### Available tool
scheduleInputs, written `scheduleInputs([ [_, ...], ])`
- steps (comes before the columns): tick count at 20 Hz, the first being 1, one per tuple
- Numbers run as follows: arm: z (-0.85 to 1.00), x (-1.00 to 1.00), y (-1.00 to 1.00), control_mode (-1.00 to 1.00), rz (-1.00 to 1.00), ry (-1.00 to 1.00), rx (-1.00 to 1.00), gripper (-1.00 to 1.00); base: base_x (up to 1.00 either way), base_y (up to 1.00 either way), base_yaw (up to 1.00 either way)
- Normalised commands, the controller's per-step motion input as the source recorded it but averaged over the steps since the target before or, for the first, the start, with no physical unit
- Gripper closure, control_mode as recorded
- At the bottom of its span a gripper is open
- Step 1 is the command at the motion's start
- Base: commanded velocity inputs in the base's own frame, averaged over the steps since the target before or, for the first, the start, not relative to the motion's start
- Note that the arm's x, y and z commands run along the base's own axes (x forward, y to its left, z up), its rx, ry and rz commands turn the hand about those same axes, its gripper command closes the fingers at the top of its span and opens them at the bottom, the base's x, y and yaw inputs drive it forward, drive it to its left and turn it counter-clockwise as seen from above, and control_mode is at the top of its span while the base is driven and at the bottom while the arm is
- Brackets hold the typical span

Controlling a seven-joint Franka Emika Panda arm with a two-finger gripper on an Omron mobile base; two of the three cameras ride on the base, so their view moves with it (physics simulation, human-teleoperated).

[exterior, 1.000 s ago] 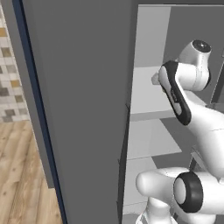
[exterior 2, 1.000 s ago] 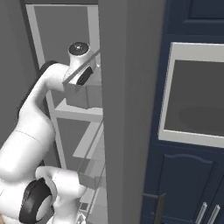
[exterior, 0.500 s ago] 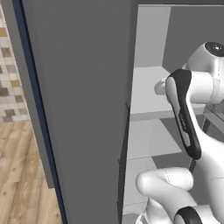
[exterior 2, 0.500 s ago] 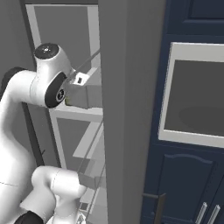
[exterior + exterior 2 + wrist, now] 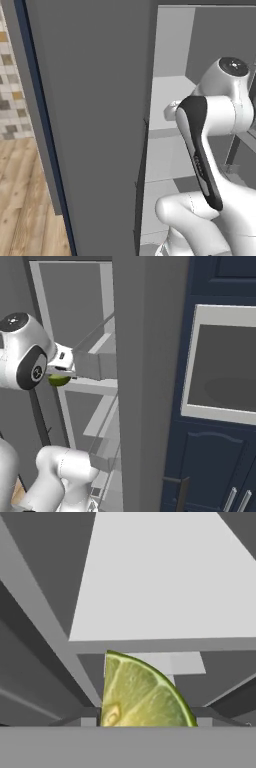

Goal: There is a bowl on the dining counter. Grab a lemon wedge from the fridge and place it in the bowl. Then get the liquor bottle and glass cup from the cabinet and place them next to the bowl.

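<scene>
I have the arm [image 5: 210,130] reaching into the open fridge [image 5: 100,125], level with a pale shelf [image 5: 160,582]. In the hand view the lemon wedge [image 5: 140,694], green-rinded with its cut face toward me, sits right at the tool, and from the right it shows as a green bit [image 5: 59,379] at the hand. The tool looks closed on the wedge, though its fingertips are hidden.
</scene>
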Motion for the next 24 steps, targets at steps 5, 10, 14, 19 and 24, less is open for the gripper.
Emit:
scheduleInputs([
  [5,0.0,0.0,0.01,-1.0,0.0,0.0,0.0,1.0,0.0,0.0,0.0],
  [10,0.0,-0.14,0.0,1.0,0.0,0.0,0.0,1.0,-0.6,0.02,0.0],
  [14,0.0,0.0,0.0,1.0,0.0,0.0,0.0,1.0,-1.0,0.4,0.0],
  [19,0.0,0.0,0.0,1.0,0.0,0.0,0.0,1.0,-1.0,0.72,0.0],
  [24,0.0,0.0,0.0,1.0,0.0,0.0,0.0,1.0,-0.98,0.99,0.0],
])
